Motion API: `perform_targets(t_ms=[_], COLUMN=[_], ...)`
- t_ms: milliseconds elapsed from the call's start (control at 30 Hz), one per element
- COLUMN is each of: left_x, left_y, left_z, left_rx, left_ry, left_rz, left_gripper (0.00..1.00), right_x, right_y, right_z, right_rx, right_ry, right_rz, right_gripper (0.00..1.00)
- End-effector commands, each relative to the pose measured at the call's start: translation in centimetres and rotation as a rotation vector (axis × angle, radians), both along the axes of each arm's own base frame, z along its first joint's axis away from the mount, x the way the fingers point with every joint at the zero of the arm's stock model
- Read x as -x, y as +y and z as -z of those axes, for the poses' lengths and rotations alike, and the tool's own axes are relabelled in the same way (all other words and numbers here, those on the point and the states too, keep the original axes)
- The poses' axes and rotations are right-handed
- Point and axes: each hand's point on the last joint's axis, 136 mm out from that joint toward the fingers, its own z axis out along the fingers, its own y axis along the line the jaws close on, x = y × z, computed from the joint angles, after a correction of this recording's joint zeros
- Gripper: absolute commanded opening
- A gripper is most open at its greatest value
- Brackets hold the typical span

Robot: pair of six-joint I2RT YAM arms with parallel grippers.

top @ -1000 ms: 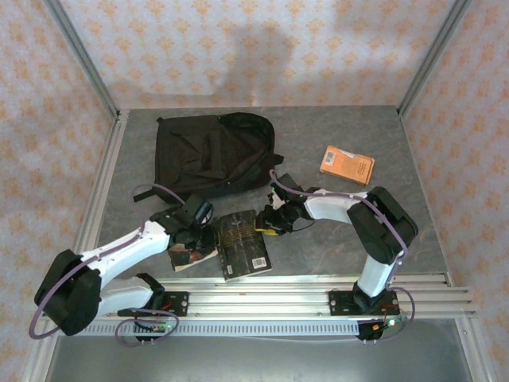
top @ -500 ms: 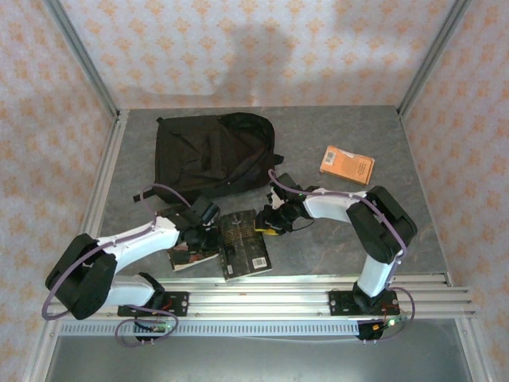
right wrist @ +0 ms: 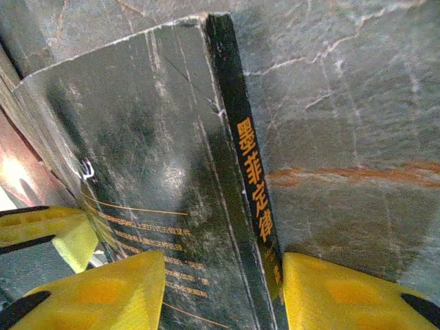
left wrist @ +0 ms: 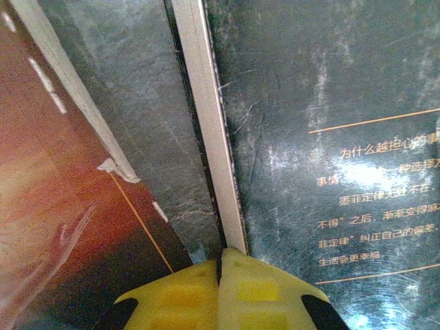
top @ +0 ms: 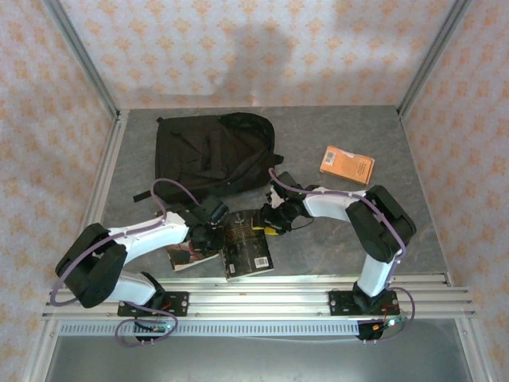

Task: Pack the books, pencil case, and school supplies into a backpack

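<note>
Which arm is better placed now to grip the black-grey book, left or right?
Right, probably. The right claw is open, one finger on each side of the spine of the black-grey book, ready to close. The left claw is shut, its tips merely at the page edge.

Left of the left tool point(top: 215, 236) lies the outer paperback point(top: 189, 255), right of it the middle paperback point(top: 248, 248), whose spine the right tool point(top: 267, 225) straddles. Behind both lies the backpack point(top: 208, 155).
</note>
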Motion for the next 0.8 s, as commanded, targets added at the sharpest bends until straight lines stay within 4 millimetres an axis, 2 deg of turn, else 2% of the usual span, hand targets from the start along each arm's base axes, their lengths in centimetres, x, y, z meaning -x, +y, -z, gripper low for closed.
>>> perform_targets(t_ms=[0, 200, 367, 567, 767], left_x=[0.4, 0.3, 0.3, 0.1, 0.2], left_y=[1.1, 1.1, 1.1, 1.1, 1.1], left_z=[1.6, 1.4, 1.1, 0.8, 1.0], left_rx=[-0.071, -0.069, -0.064, -0.055, -0.053], left_ry=[0.011, 0.002, -0.010, -0.028, -0.030], left_rz=[0.016, 0.019, 0.019, 0.013, 0.011], left_gripper=[0.00, 0.00, 0.00, 0.00, 0.00], right_x=[0.4, 0.5, 0.6, 1.5, 2.1], right_y=[2.3, 2.8, 2.9, 3.7, 4.9], right_z=[-3.0, -6.7, -8.5, -8.1, -6.7], right_rx=[-0.148, -0.239, -0.275, -0.333, -0.375], right_ry=[-0.022, -0.060, -0.090, -0.061, -0.015], right_rz=[-0.045, -0.041, -0.048, -0.070, -0.077], right_gripper=[0.50, 0.51, 0.52, 0.53, 0.54])
